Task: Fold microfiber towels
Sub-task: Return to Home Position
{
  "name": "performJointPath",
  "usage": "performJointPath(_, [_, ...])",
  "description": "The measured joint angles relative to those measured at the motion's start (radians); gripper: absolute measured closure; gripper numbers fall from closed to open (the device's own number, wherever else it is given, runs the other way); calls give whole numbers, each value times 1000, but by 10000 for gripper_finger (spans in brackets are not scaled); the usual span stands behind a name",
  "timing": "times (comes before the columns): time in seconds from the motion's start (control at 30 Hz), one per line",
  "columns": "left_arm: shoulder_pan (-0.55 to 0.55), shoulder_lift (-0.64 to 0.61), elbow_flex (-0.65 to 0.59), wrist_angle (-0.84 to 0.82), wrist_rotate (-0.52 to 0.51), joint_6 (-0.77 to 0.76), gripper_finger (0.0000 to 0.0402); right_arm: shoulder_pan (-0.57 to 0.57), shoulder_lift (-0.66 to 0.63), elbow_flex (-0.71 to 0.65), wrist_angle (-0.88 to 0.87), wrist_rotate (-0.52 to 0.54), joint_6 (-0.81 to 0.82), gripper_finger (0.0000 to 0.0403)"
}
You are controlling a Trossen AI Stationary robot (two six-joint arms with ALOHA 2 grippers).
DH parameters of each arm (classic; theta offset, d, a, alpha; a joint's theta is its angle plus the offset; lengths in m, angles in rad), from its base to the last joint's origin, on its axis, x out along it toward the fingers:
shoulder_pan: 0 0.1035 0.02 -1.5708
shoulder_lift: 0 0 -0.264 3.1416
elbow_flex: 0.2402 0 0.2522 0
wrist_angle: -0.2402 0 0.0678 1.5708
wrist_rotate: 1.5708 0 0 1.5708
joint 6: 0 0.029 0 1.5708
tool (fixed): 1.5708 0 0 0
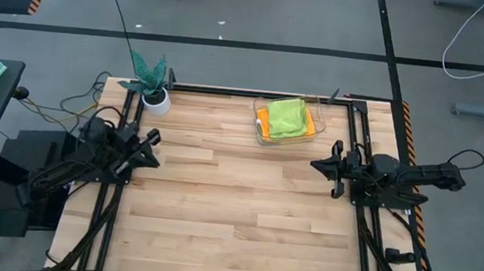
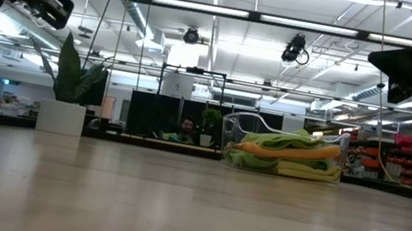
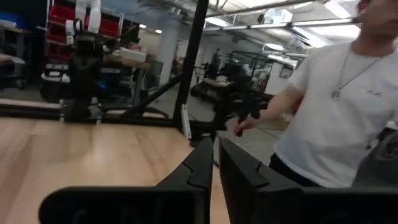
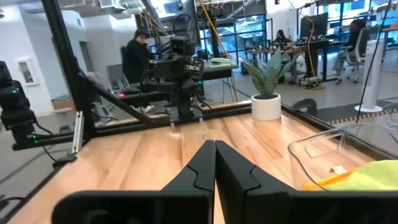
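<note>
Wood table (image 1: 234,215): you see pale planks, with one dark arm at each side edge.
Left gripper (image 1: 153,147): it sits by the left edge of the table and points in toward the middle. In the low view it hangs up in the air and does not touch the wood. Its two dark fingers (image 3: 198,168) are pressed together, with only a thin line between them. They hold nothing.
Plant (image 1: 148,71): it has teal leaves in a white pot (image 1: 157,102). It stands at the far left corner, near the left gripper.
Clear bin (image 1: 321,118): it stands at the far edge, a bit right of the middle, well apart from both grippers.
Towels (image 2: 283,154): they lie folded in a pile inside the clear bin. The light green towel (image 1: 287,115) is on top. The orange towel (image 1: 263,120) peeks out under it. In the low view you can see more soft layers at the bottom, but you cannot tell which is which.
Right gripper (image 1: 317,166): it sits by the right edge and points in toward the middle. It is up off the wood too. Its fingers (image 4: 233,171) are squeezed tight together and hold nothing.
Person (image 3: 329,118): someone in a white shirt stands off the table, past the near edge.
</note>
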Motion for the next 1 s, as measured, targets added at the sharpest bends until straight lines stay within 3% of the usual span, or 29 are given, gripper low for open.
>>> performJointPath(0.23, [0, 0, 0, -61, -1, 47, 374, -1, 0, 0, 0, 0, 1, 387])
performJointPath(0.57, [0, 0, 0, -63, -2, 463, 362, -1, 0, 0, 1, 0, 1, 387])
performJointPath(0.7, [0, 0, 0, -71, -20, 451, 362, -1, 0, 0, 1, 0, 1, 387])
performJointPath(0.77, [0, 0, 0, -76, -81, 389, 364, -1, 0, 0, 2, 0, 1, 387])
performJointPath(1.0, [1, 0, 0, -81, -462, 279, 374, -1, 0, 0, 2, 0, 1, 387])
